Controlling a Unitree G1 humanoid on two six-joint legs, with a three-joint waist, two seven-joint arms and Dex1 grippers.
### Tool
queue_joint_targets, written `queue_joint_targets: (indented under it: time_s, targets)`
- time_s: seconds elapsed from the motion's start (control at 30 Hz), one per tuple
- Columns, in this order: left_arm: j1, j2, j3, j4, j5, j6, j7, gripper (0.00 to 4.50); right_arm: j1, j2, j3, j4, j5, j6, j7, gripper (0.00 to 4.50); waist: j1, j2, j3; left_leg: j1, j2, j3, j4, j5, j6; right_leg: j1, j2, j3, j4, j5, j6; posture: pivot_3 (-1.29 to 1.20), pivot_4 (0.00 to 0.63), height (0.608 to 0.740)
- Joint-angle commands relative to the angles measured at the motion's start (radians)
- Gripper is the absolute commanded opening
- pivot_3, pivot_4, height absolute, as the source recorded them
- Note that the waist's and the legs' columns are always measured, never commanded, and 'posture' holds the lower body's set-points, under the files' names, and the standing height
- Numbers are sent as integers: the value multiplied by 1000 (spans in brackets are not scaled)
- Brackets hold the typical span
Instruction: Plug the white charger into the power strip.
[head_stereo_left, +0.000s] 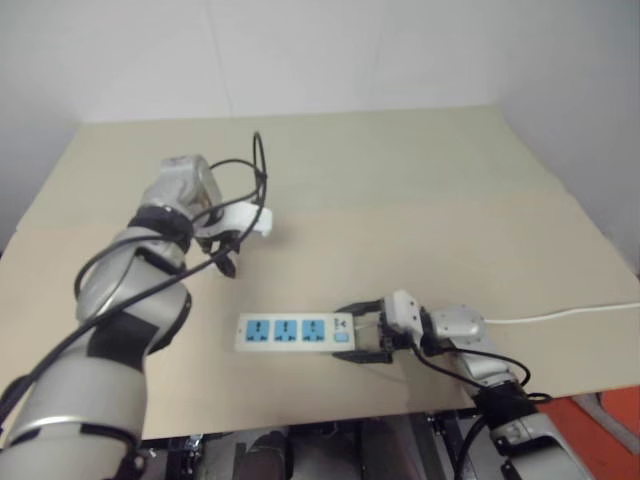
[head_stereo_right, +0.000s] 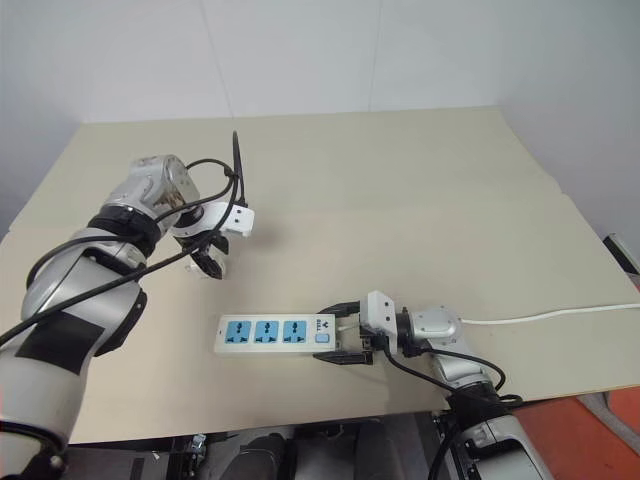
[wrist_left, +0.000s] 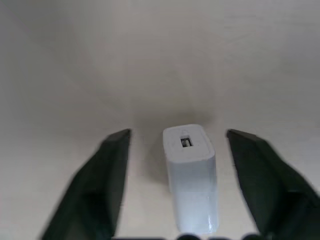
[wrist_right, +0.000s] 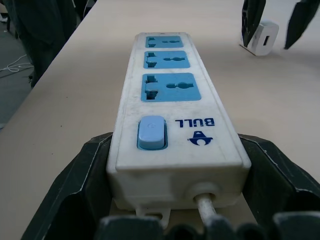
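Observation:
The white charger (wrist_left: 191, 172) lies on the tan table between the two black fingers of my left gripper (wrist_left: 178, 135), its USB port facing the wrist camera. That gripper points down over it and is open, with a gap on each side of the charger. From the right wrist the charger (wrist_right: 265, 36) shows far beyond the strip, under those same fingers. The power strip (head_stereo_left: 288, 332) lies flat near the table's front edge, its three blue sockets facing up. My right gripper (head_stereo_left: 348, 333) is shut on its switch and cord end, one finger against each long side.
The strip's thin white cord (head_stereo_left: 560, 316) runs right across the table (head_stereo_left: 420, 200) and off its right edge. The table's front edge lies just below the strip. Black cables (head_stereo_left: 255, 165) loop above my left wrist. An orange-red object (head_stereo_left: 612, 440) sits on the floor at bottom right.

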Motion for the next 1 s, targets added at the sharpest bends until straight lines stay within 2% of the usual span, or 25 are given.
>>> queue_joint_targets:
  time_s: [0.03, 0.13, 0.3, 0.43, 0.53, 0.63, 0.7, 0.8, 0.87, 0.93, 1.0]
  targets:
    - [6, -8, 15, 8, 12, -10, 3, 2004, 12, -12, 14, -33, -8, 13, 4, 3416, 0, 0, 0, 0, 0, 0, 0, 0, 0, 0, 0, 0, 0, 0, 0, 0, 150, 740]
    - [11, -11, 11, 10, 25, -17, 13, 1032, 13, -15, 14, -38, -6, 16, 2, 3416, 0, 0, 0, 0, 0, 0, 0, 0, 0, 0, 0, 0, 0, 0, 0, 0, 150, 740]
    - [-2, 2, 30, -11, 23, -30, 33, 1014, 11, -18, 13, -39, -5, 23, 2, 3416, 1, 0, 0, 0, 0, 0, 1, 0, 0, 0, 0, 0, 0, 0, 0, 0, 150, 740]
    - [-45, 42, 117, -81, -51, -24, -12, 1014, 13, -19, 14, -35, -3, 28, 6, 3416, 0, 0, 0, -1, 0, 0, 1, 0, 0, 0, 0, 0, 0, 0, 0, 0, 150, 740]
    - [-67, 93, 203, -170, -137, 9, -84, 1014, 15, -19, 15, -29, -2, 24, 12, 3416, -1, 0, 0, -2, 0, 0, 1, 0, 0, -2, 0, 0, 0, 0, 0, 0, 150, 740]
    - [-38, 164, 250, -320, -310, 106, -114, 1014, 21, -19, 17, -31, 0, 21, 15, 3416, -1, 0, 0, -2, 1, 0, 2, 0, 0, -2, 0, 0, 0, 0, 0, 0, 150, 740]
    - [24, 201, 297, -461, -450, 189, -114, 1014, 23, -17, 18, -31, 4, 25, 18, 3416, -1, 0, 0, -2, 1, -1, 2, 0, 0, -2, 0, 0, 0, 0, 0, 0, 150, 740]
    - [188, 195, 487, -675, -652, 351, -110, 1014, 22, -16, 23, -27, 8, 30, 26, 3416, -1, 1, -1, -1, 3, -1, 2, 0, 0, -1, 0, 1, 1, 0, 0, 0, 150, 740]
    - [332, 198, 564, -844, -761, 438, -102, 1014, 22, -14, 26, -26, 8, 26, 29, 3416, -5, 2, -1, 0, 3, -1, 3, 0, 0, -1, 0, 1, 3, 0, 0, 0, 150, 740]
    - [474, 185, 627, -1001, -857, 512, -65, 1014, 21, -12, 26, -24, 8, 23, 30, 3416, -6, 2, -1, 0, 3, -1, 4, -1, -1, -2, 0, 2, 6, 0, 0, 0, 150, 740]
    - [584, 146, 682, -1100, -922, 509, -4, 1014, 21, -11, 26, -23, 7, 23, 31, 3416, -1, 2, -1, 0, 4, -1, 6, -2, -1, -3, 1, 3, 7, 0, 0, 0, 150, 740]
